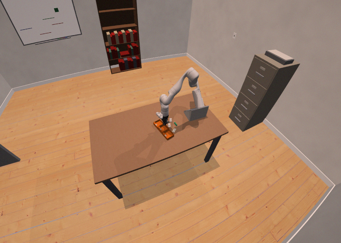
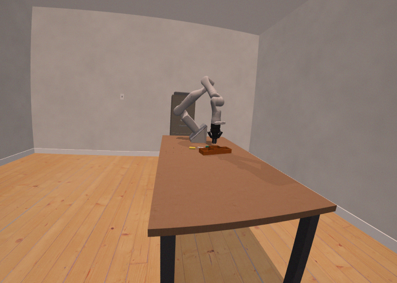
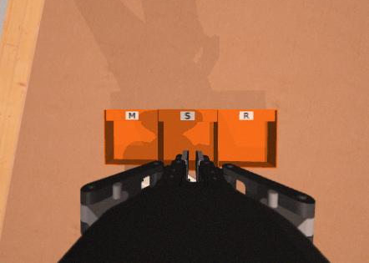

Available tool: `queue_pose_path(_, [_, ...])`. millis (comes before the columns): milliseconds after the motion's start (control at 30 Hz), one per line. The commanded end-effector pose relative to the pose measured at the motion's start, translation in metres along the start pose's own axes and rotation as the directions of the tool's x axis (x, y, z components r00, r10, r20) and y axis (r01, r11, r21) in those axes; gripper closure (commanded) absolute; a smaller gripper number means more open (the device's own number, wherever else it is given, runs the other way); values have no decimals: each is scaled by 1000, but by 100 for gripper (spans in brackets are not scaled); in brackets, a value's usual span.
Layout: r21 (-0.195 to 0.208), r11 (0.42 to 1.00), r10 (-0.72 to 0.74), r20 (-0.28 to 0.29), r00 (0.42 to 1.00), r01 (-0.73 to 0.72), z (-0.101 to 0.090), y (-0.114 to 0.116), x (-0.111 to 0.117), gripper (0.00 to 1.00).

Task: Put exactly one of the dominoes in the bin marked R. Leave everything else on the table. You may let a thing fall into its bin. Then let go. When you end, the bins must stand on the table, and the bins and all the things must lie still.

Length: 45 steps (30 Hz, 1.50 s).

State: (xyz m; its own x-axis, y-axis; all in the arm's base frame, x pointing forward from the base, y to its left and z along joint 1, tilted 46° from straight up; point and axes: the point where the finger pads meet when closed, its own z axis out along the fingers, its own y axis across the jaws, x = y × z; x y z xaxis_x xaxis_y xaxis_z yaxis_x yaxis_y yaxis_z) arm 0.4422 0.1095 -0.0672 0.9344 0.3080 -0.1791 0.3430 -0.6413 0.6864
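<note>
Three joined orange bins marked M (image 3: 131,139), S (image 3: 187,134) and R (image 3: 246,136) stand on the table; they also show in the top view (image 1: 163,129). All three look empty. My gripper (image 3: 192,159) hovers over the near edge of bin S, its fingers nearly together with nothing between them. It also shows in the top view (image 1: 164,119). Several white dominoes lie on the table beside the bins (image 1: 170,119) (image 1: 173,130). One domino (image 3: 145,182) shows through my gripper's linkage, and a white bit (image 3: 190,179) lies below the finger gap.
A small green piece (image 1: 175,123) and a yellow piece (image 2: 191,147) lie near the dominoes. The arm's grey wedge base (image 1: 196,112) stands at the back of the table. A filing cabinet (image 1: 260,89) stands off the table to the right.
</note>
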Motion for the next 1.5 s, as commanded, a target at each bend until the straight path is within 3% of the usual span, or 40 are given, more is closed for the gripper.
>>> queue_pose_path(0, [-3, 1000, 1, 5, 1000, -1, 8, 1, -1, 91])
queue_pose_path(600, [-3, 1000, 1, 5, 1000, -1, 51, 1, -2, 91])
queue_pose_path(1467, [-3, 1000, 1, 5, 1000, -1, 52, 1, -2, 91])
